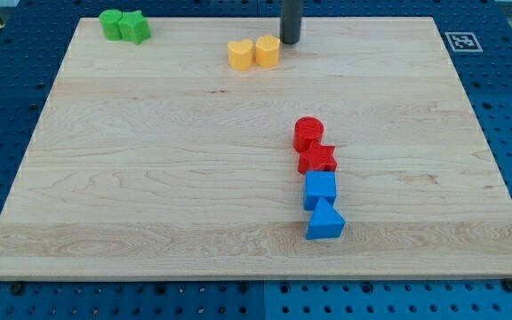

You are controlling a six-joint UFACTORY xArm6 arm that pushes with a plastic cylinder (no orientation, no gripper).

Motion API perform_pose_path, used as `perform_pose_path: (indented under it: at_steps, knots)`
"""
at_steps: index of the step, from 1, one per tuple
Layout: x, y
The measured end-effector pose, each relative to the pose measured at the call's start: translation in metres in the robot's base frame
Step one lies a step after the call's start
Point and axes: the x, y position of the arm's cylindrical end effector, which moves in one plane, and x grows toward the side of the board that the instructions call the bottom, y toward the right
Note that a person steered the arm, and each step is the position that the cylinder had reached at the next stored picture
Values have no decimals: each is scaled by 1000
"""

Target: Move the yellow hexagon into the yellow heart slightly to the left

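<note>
Pincerless rod: my tip [291, 42] stands just right of yellow hexagon [268, 51], which is just short of yellow heart [240, 54].

my tip [291, 41] dark; hexagon [268, 51] and heart [239, 55] yellow; two blocks [124, 25] green; cylinder [308, 133] and star [317, 159] red; cube [320, 188] and triangle [325, 220] blue; board [149, 178] pale wood

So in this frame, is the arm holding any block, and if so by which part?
Nothing is held. My tip only pushes; it sits just to the view's right of the yellow hexagon, which is just short of the yellow heart.
</note>
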Motion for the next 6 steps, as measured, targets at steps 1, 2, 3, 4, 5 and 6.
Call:
perform_pose_path:
  at_steps: [1, 2, 3, 4, 5, 6]
  knots:
    - [10, 13]
    - [23, 13]
    - [24, 2]
    - [24, -14]
    - [24, -29]
    - [23, -48]
